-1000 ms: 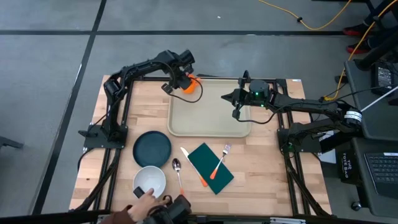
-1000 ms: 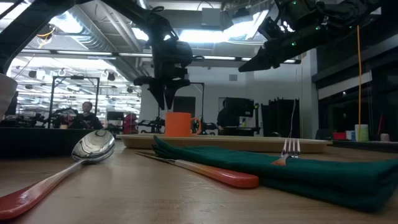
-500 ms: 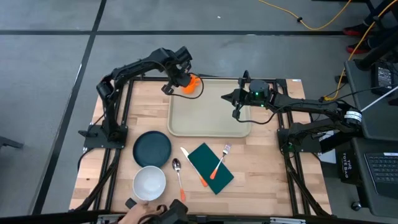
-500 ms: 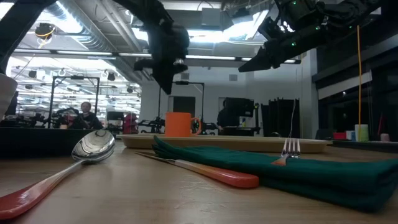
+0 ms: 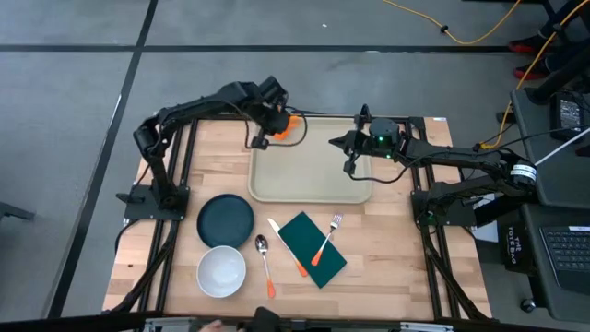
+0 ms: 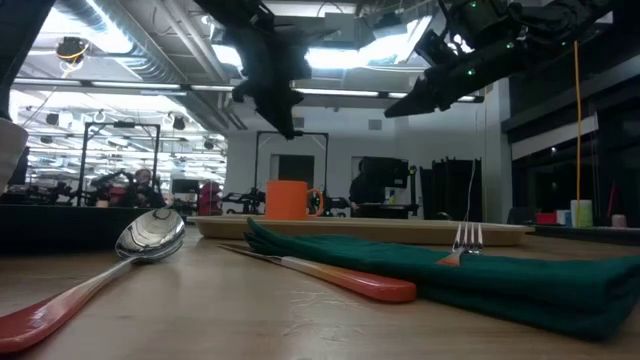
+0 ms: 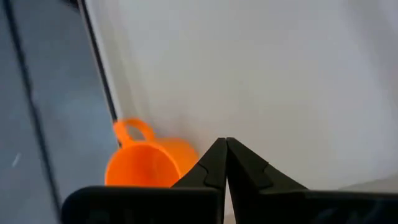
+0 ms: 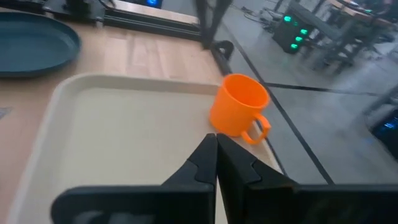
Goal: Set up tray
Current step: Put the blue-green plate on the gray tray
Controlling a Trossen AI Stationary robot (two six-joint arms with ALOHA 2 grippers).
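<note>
1. Wooden table [image 5: 406, 267]; tray [image 5: 309, 171] sits at its far centre, with mug [image 5: 287, 124] upright in the tray's 11 o'clock corner.
2. Left gripper [image 5: 262, 135] hangs above the mug, fingers pressed together, holding nothing.
3. Right gripper [image 5: 350, 155] hovers over the tray's 3 o'clock rim, fingers closed, empty.
4. Plate [image 5: 226, 219], bowl [image 5: 221, 271], spoon [image 5: 265, 261], knife [image 5: 287, 246], fork [image 5: 326, 238] and napkin [image 5: 312, 249] lie off-tray, toward 6–7 o'clock.
5. Judgement: next pick should lift clear of the mug and open fully before descending on the plate rim.
</note>
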